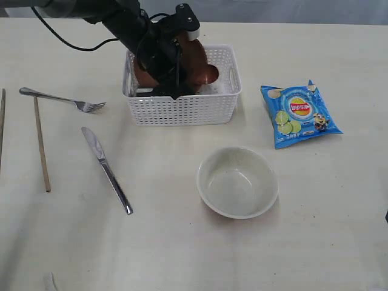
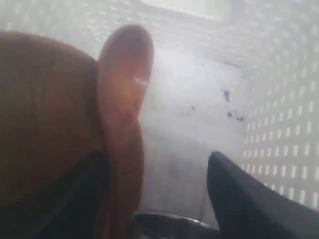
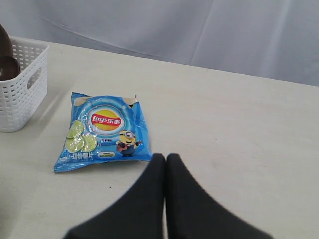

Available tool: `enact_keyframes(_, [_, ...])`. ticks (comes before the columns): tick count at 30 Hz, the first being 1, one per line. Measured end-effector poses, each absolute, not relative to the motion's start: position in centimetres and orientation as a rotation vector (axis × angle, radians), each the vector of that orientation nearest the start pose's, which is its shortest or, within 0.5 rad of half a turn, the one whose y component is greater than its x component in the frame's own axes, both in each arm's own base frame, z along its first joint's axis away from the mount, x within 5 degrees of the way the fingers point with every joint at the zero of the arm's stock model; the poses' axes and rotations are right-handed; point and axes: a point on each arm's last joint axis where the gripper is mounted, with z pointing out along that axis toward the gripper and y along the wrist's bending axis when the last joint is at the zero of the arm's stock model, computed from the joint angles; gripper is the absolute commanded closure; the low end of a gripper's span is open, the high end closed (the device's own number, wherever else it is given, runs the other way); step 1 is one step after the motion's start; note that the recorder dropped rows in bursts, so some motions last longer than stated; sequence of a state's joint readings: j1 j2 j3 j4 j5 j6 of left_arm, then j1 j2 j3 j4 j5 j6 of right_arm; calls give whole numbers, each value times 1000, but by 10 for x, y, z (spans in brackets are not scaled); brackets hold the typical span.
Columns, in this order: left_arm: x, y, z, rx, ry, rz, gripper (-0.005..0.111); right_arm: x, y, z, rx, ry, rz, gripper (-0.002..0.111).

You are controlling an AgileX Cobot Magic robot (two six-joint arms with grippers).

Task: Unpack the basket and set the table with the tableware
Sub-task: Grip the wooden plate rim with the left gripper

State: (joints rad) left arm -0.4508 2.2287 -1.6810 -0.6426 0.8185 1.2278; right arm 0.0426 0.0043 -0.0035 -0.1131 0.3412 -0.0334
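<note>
Pale cream table (image 1: 182,254) carries a white lattice basket (image 1: 182,110) toward 12 o'clock. Inside it a glossy round brown plate (image 1: 200,65) stands on edge. The left gripper (image 1: 170,85) reaches in with its fingers spread, a brown spoon's handle between them, unclamped. At the basket's 5 o'clock sits a greenish-white bowl (image 1: 237,182), at 3 o'clock a blue chip bag (image 1: 300,115), and at 8 o'clock a fork (image 1: 63,99), steel knife (image 1: 107,170) and wooden chopstick (image 1: 41,143). The right gripper (image 3: 166,159) is pressed together on nothing.
</note>
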Motion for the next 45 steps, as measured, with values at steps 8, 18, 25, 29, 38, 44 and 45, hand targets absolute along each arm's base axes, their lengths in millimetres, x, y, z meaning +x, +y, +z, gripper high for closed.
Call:
enact_keyframes(8, [404,-243,152,1578,2112,-554,107,54,-1,184,-140,1819,-103,109])
enact_keyframes(18, [403,-241,179,1532,2082,-526,107,54,-1,184,-140,1819,-103,109])
enact_keyframes(25, [398,-238,214,1528,2012,-480,107,54,-1,184,-140,1819,-103,109])
enact_keyframes(29, [393,-232,218,1606,2027,-435,94,54,-1,184,-140,1819,-103,109])
enact_keyframes(38, [398,-221,202,1776,1991,-139,55,54,-1,184,-140,1819,-103,109])
enact_keyframes(44, [387,-240,191,1884,1868,-42,47,54,-1,184,-140,1819,-103,109])
enact_keyframes(45, [386,-244,190,1909,1828,3,46,54,-1,184,-140,1819,-103,109])
